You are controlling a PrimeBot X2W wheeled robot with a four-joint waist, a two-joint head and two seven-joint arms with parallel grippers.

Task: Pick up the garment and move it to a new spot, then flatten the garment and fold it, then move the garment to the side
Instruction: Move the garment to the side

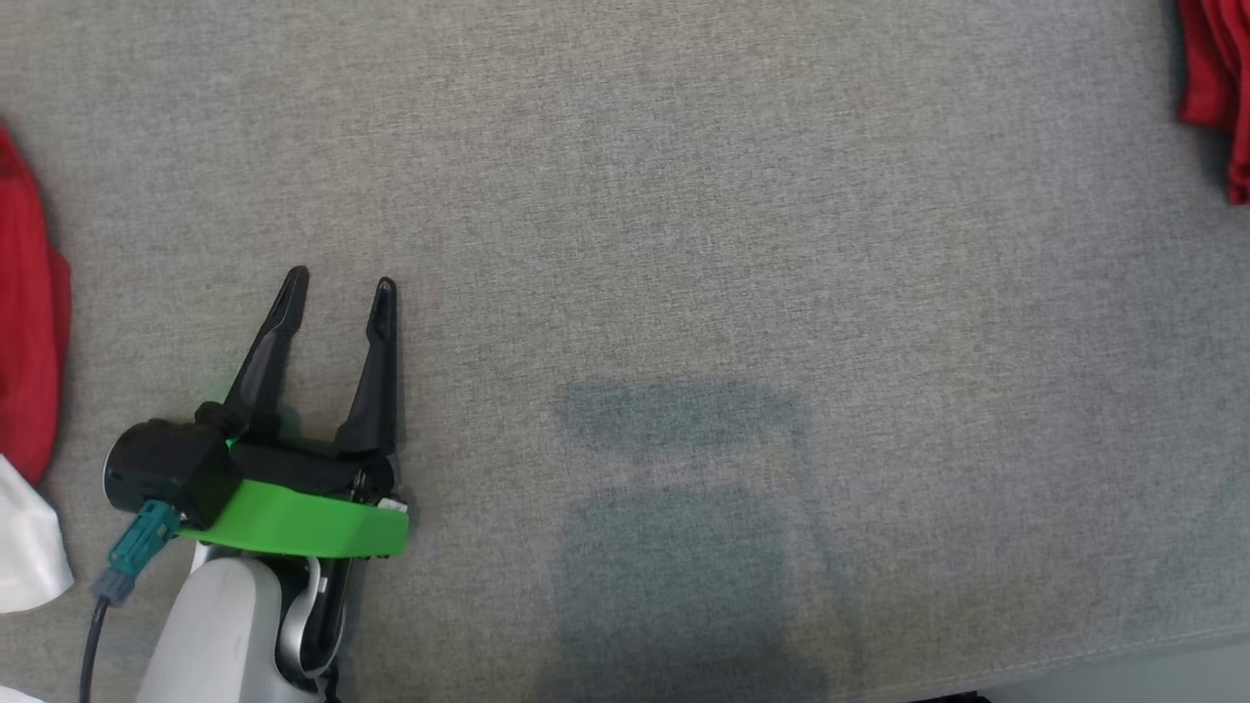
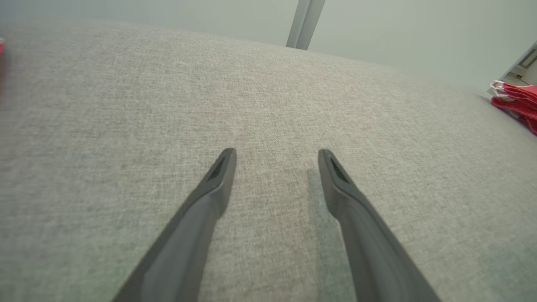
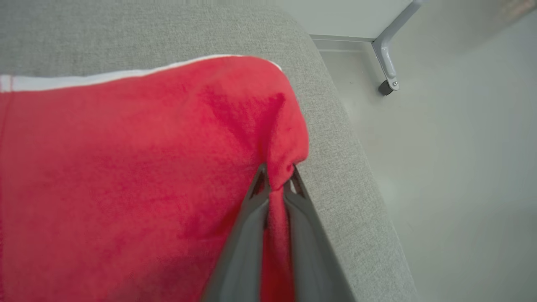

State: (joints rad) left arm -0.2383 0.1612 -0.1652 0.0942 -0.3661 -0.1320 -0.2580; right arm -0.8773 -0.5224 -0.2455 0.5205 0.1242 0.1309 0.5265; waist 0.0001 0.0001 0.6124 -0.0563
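Garment (image 3: 147,167) edge, perhaps a corner, sits clamped in the right claw (image 3: 277,176); left claw (image 1: 341,280) gapes over grey upholstery (image 1: 781,244).

Note that the red garment (image 3: 126,176) runs off the left and bottom edges of your right wrist view, its pinched fold hidden between the fingers of the right gripper (image 3: 277,171). In your head view, the left edge crops a red and white cloth (image 1: 29,547).

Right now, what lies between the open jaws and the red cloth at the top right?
Only bare grey upholstery, up to the red garment; the head view shows it.
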